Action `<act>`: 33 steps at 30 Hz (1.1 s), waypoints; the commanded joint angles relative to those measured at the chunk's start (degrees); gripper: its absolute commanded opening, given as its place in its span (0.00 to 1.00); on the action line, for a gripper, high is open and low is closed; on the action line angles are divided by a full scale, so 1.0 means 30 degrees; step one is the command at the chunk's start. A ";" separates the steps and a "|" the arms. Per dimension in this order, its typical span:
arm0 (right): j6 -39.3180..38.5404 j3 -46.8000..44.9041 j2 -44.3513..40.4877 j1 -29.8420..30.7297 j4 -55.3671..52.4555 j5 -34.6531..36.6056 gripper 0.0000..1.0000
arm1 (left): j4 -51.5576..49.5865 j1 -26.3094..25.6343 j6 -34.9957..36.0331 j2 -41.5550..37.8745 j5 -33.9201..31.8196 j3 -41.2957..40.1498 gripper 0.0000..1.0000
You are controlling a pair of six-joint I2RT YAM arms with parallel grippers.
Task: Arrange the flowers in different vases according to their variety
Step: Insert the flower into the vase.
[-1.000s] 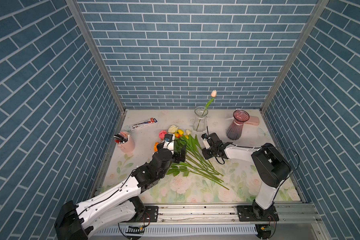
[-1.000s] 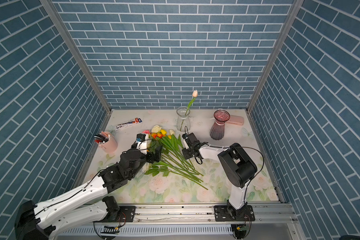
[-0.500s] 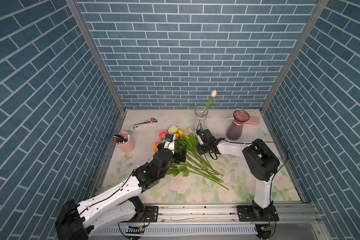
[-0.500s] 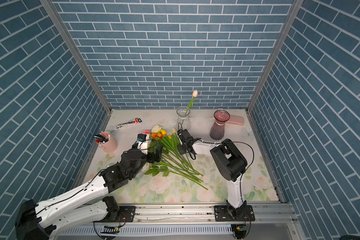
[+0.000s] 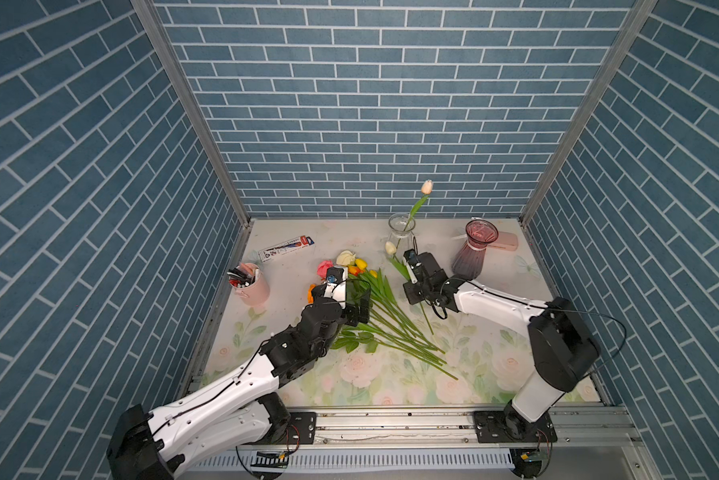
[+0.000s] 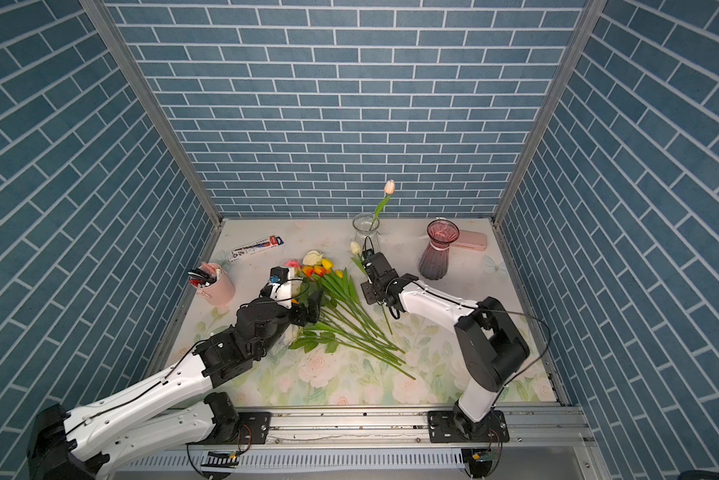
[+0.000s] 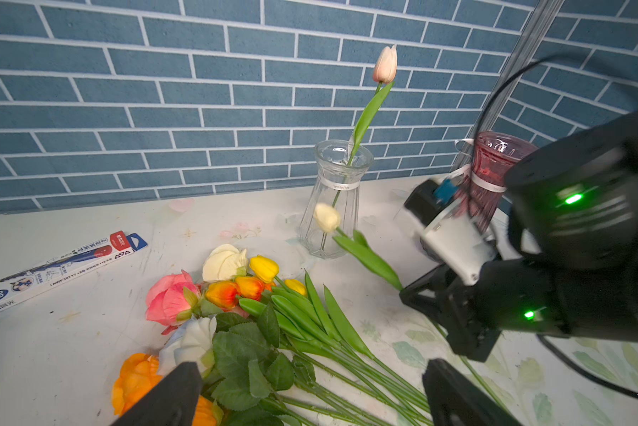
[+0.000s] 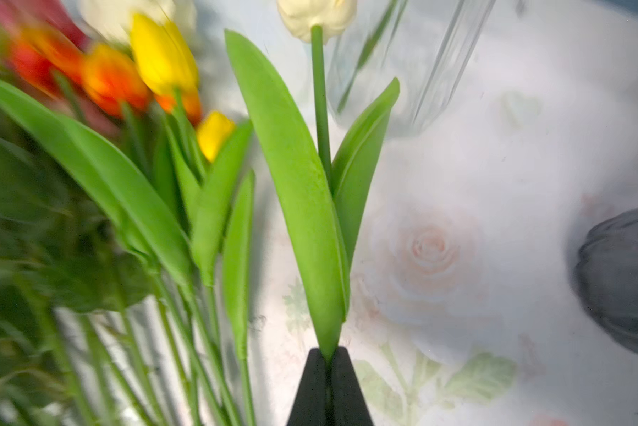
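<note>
A pile of flowers (image 5: 374, 299), tulips and roses, lies mid-table with the stems fanning toward the front right. My right gripper (image 5: 411, 287) (image 8: 328, 354) is shut on the leaf base and stem of a cream tulip (image 5: 390, 248) (image 8: 317, 14). Its head is lifted clear of the pile, just in front of the clear vase (image 5: 400, 232) (image 7: 334, 199). That vase holds one pink tulip (image 5: 427, 187). The purple-pink vase (image 5: 472, 253) stands empty to the right. My left gripper (image 7: 310, 369) (image 5: 349, 309) hangs open over the rose leaves and stems, gripping nothing.
A pink pen cup (image 5: 250, 284) stands at the left edge and a flat pen box (image 5: 286, 248) lies at the back left. A pink case (image 5: 505, 241) lies behind the purple-pink vase. Brick walls enclose three sides.
The right gripper closed on the cream tulip and drew it out of the pile, up and back toward the clear vase. The left arm stayed still.
</note>
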 commanded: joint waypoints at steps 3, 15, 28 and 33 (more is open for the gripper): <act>-0.2346 -0.0177 -0.2781 -0.0017 0.3143 -0.1753 0.00 | 0.0100 -0.0115 0.0694 -0.0441 0.0008 0.0109 1.00; -0.2846 0.1123 -0.1810 -0.2216 1.7586 -0.1279 0.00 | 0.2323 -0.0114 0.1248 -0.2027 0.0372 -0.1637 1.00; -0.3473 1.0309 0.6130 -0.2969 1.6385 -0.2686 0.00 | 0.4469 -0.0114 0.2134 -0.3006 0.0436 -0.3101 1.00; -0.3414 1.2113 0.8551 -0.3459 1.5932 -0.2613 0.00 | 0.4723 -0.0088 0.2572 -0.3290 0.0444 -0.3213 1.00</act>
